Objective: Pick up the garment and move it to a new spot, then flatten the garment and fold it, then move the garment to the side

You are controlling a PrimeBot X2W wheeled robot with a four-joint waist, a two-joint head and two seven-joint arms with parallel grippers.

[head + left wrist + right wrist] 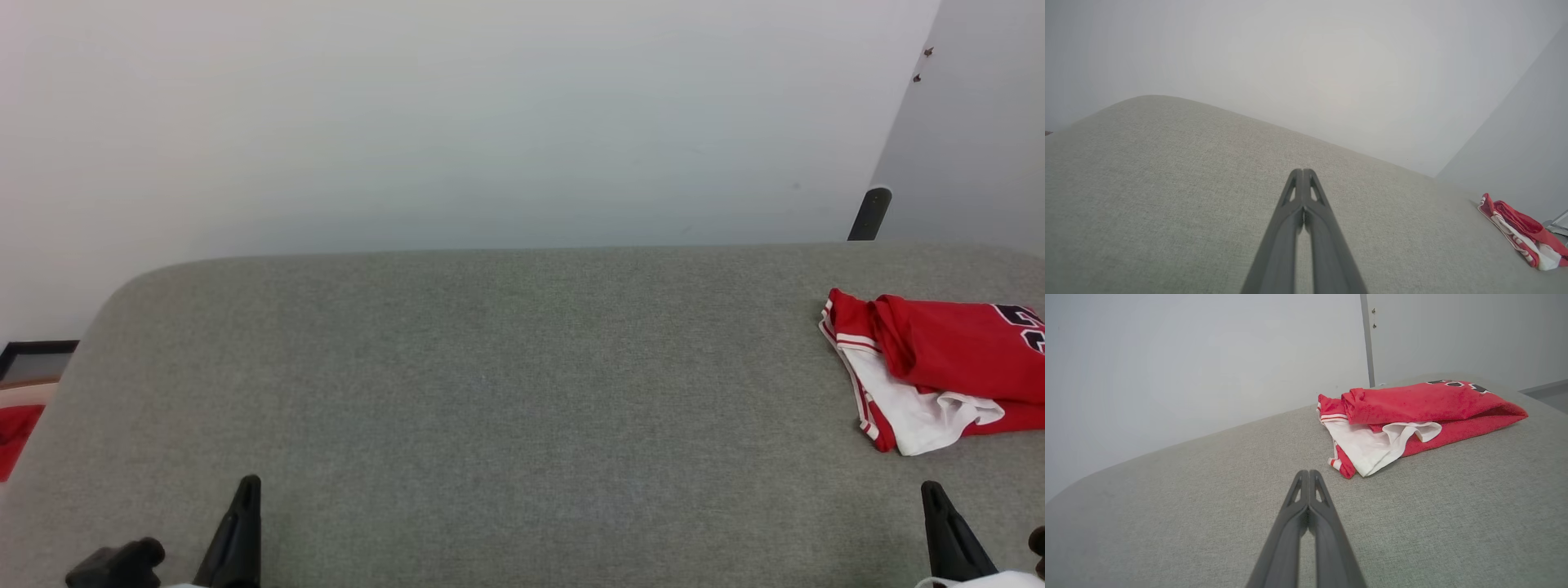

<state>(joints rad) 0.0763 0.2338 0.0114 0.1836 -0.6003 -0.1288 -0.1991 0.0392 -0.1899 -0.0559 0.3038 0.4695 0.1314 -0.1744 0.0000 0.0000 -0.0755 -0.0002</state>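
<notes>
"Lying where, the red jersey T-shirt (pixel 939 359)?"

"At the right end of the grey upholstered surface (pixel 490 367), folded into a low bundle. The red body is on top, and a white sleeve with red-and-white striped trim pokes out from under it on the robot's side. Part of the bundle runs off the head view's right edge."

"Chest graphic?"

"Black-and-white marks on the top layer, cut by the frame. Possibly numerals, but too little shows to read."

"And the left gripper (pixel 247 490)?"

"Low at the near left, over bare fabric, well apart from the shirt. In its wrist view the two dark fingers (pixel 1284 245) are pressed together at the tips, with nothing between them."

"Right gripper (pixel 933 494)?"

"Near right, close in front of the bundle and not touching it. Its fingers are clenched too and empty, tips aimed a little left of the white sleeve."

"Anything else?"

"A plain white wall (pixel 408 122) behind, a dark post (pixel 869 214) past the far right edge, and a small red patch (pixel 15 437) beyond the left edge, below a dark frame (pixel 37 355)."
</notes>
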